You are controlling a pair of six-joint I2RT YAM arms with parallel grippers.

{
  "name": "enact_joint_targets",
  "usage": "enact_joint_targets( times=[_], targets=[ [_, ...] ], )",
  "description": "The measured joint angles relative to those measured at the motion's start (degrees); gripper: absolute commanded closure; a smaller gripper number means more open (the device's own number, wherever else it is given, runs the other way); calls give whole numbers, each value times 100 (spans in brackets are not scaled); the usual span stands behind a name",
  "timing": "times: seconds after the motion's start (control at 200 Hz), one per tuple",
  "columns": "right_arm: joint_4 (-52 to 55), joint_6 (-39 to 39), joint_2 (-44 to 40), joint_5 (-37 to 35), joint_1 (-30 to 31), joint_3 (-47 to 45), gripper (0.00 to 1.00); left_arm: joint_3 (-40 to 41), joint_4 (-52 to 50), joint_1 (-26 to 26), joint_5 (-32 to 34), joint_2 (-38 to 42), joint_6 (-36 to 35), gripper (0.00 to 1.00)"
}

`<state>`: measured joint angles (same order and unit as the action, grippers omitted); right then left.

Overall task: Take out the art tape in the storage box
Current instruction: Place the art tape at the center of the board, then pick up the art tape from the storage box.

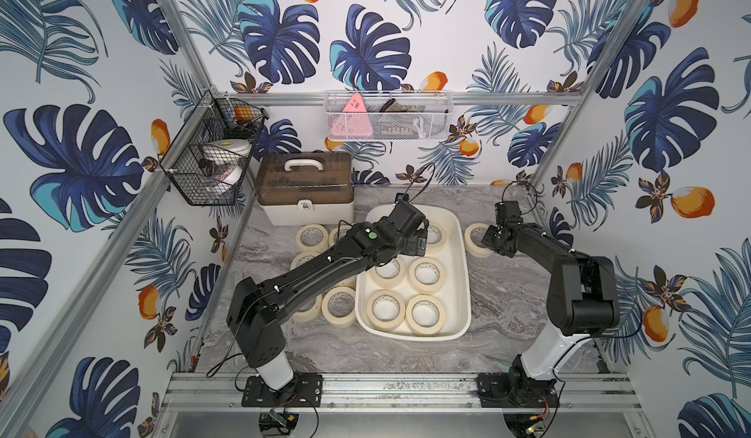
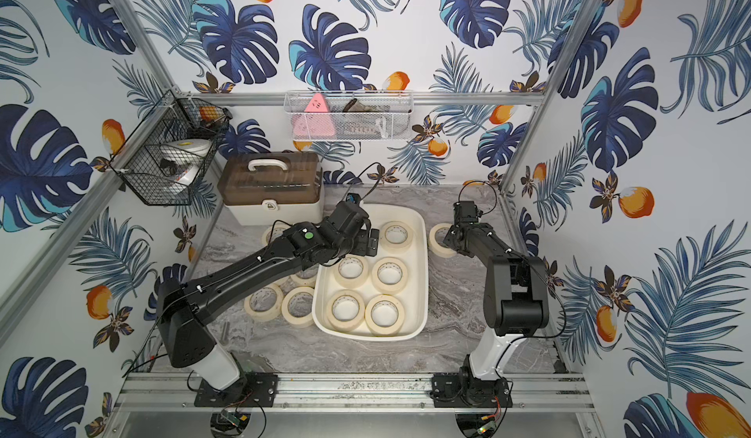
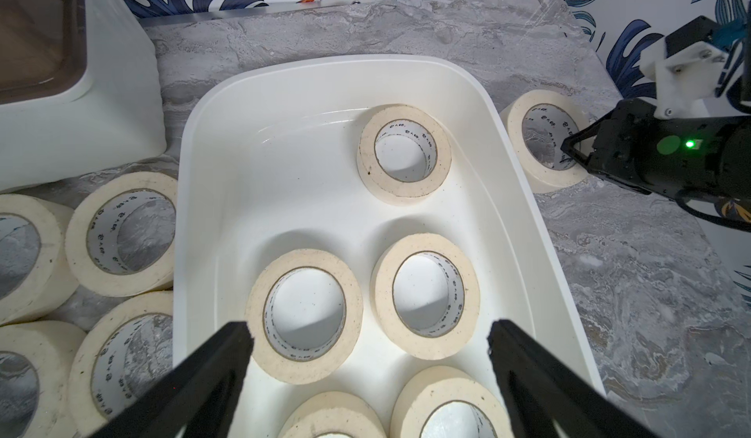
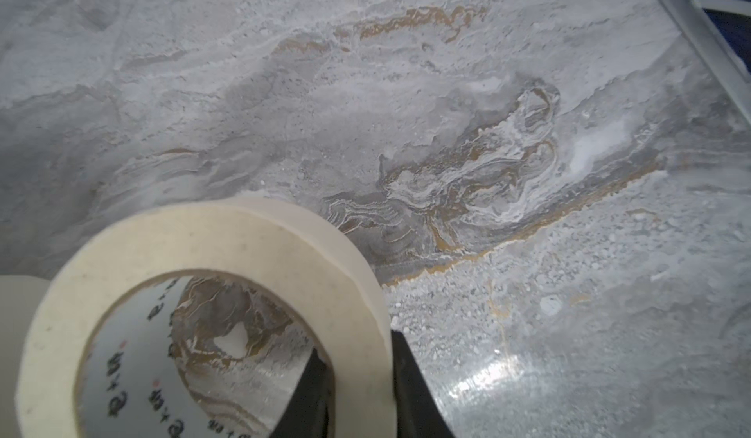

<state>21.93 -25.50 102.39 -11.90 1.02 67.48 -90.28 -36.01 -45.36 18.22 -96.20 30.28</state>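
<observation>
The cream-white storage box [image 1: 464,253] [image 2: 425,253] [image 3: 195,180] lies mid-table with several rolls of art tape [image 1: 426,275] [image 2: 389,274] [image 3: 304,314] flat inside. Over its far half hangs my left gripper [image 1: 420,240] [image 2: 372,241] [image 3: 370,334], open wide, with nothing between its fingers. Just right of the box my right gripper [image 1: 485,239] [image 2: 447,239] [image 4: 359,350] is shut on one tape roll [image 1: 474,239] [image 3: 524,131] [image 4: 203,245]. One finger is inside the core and the other outside the wall. The roll is low at the tabletop.
Several more tape rolls [image 1: 312,237] [image 1: 340,306] [image 3: 122,233] lie on the marble table left of the box, partly under my left arm. A white case with a brown lid [image 1: 304,188] stands at the back left. A black wire basket [image 1: 211,155] and a white wire basket [image 1: 388,117] hang on the walls.
</observation>
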Motion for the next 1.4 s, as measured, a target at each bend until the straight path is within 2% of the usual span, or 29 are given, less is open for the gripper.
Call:
enact_joint_targets(
  times=[0.46, 0.615, 0.746, 0.986, 1.201, 1.401],
  targets=[
    [2, 7, 662, 83, 151, 249, 100, 39, -9, 39, -42, -87, 4, 1],
    [4, 7, 715, 133, 155, 328, 70, 39, -52, 42, -42, -107, 7, 1],
    [9, 4, 710, 173, 155, 345, 61, 37, -85, 42, -42, -127, 24, 1],
    [208, 57, 343, 129, 155, 479, 49, -177, -109, 52, -42, -254, 48, 1],
    [553, 225, -352, -2, 151, 664, 46, -389, 39, 118, 15, -455, 127, 1],
    [846, 286, -973, 168, 151, 774, 45, -531, 326, 280, 63, -883, 273, 2]
  ],
)
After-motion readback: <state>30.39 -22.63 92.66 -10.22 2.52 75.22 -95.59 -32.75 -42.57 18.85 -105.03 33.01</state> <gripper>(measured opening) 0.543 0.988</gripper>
